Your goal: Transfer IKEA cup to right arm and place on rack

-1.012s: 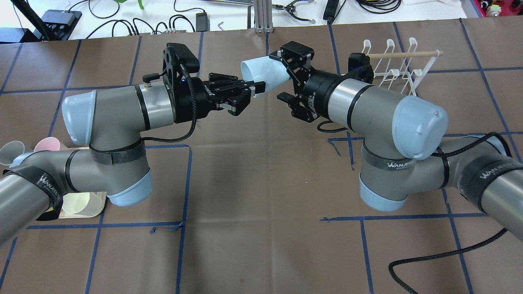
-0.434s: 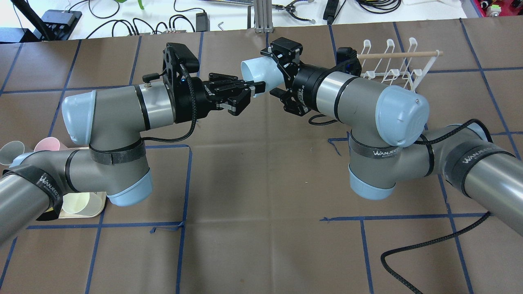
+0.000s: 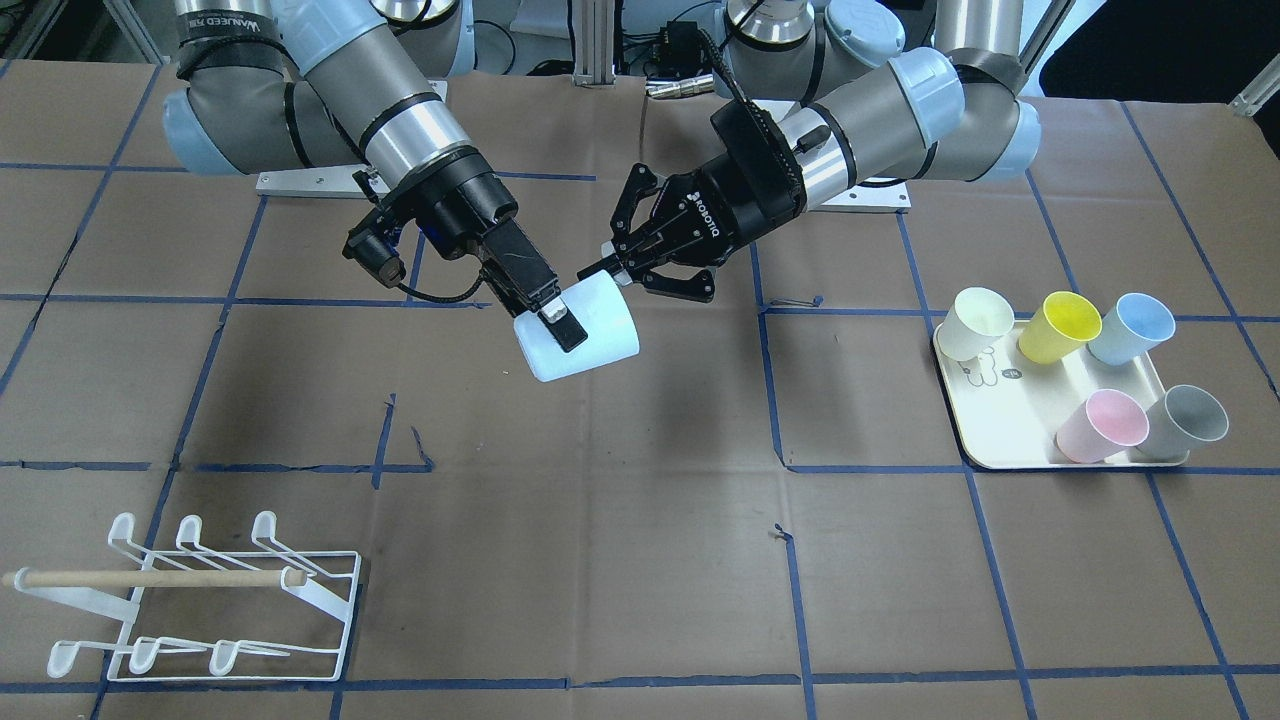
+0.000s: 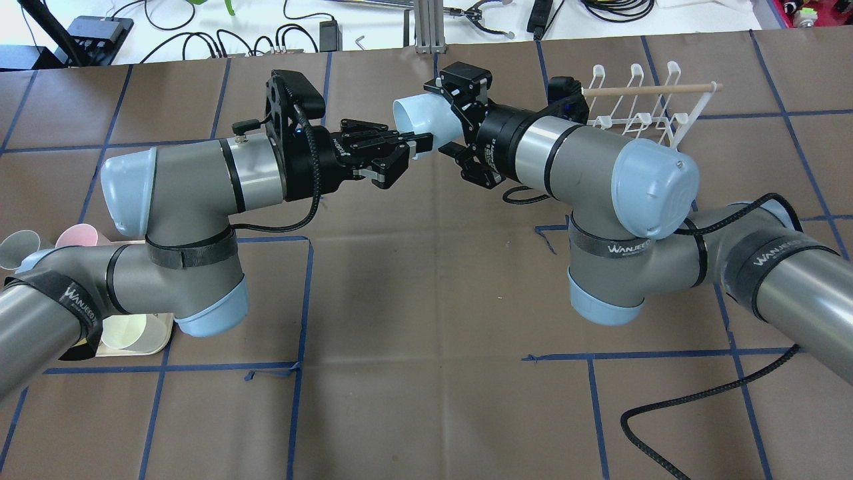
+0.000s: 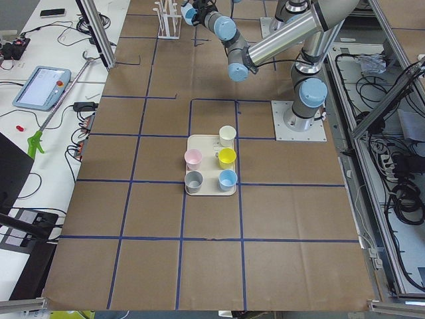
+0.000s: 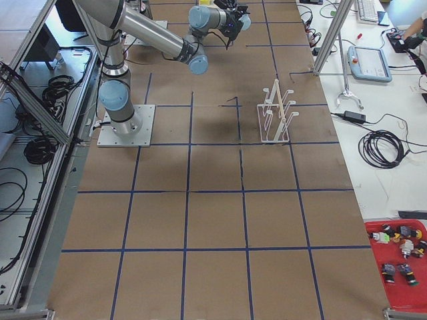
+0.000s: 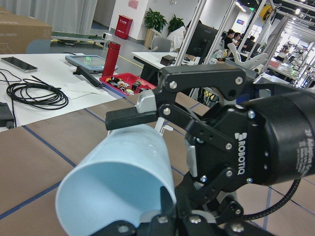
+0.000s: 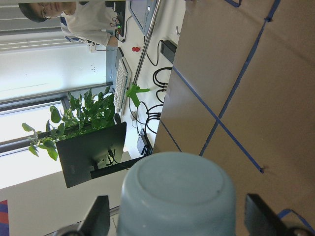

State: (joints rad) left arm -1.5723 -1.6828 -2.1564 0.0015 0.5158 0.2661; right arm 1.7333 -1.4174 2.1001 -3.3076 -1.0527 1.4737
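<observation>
The IKEA cup (image 4: 426, 117) is pale blue and hangs on its side above the table's middle, also seen from the front (image 3: 590, 345). My left gripper (image 4: 418, 143) is shut on its rim, pinching the wall at the open mouth (image 7: 118, 172). The right arm's gripper (image 4: 445, 120) stands open around the cup's base end. The right wrist view shows the cup's bottom (image 8: 177, 196) between the fingers (image 8: 98, 216), with small gaps on both sides. The white wire rack (image 4: 640, 110) with its wooden rod stands empty at the far right (image 3: 200, 600).
A cream tray (image 3: 1010, 425) on my left side holds several coloured cups, among them a yellow cup (image 3: 1060, 325) and a pink cup (image 3: 1100, 425). A black cable (image 4: 700, 407) loops on the table near my right arm. Blue tape lines grid the brown table cover.
The right arm has swung left, bringing its open gripper further over the cup's base end. The left arm and the cup have stayed put.
</observation>
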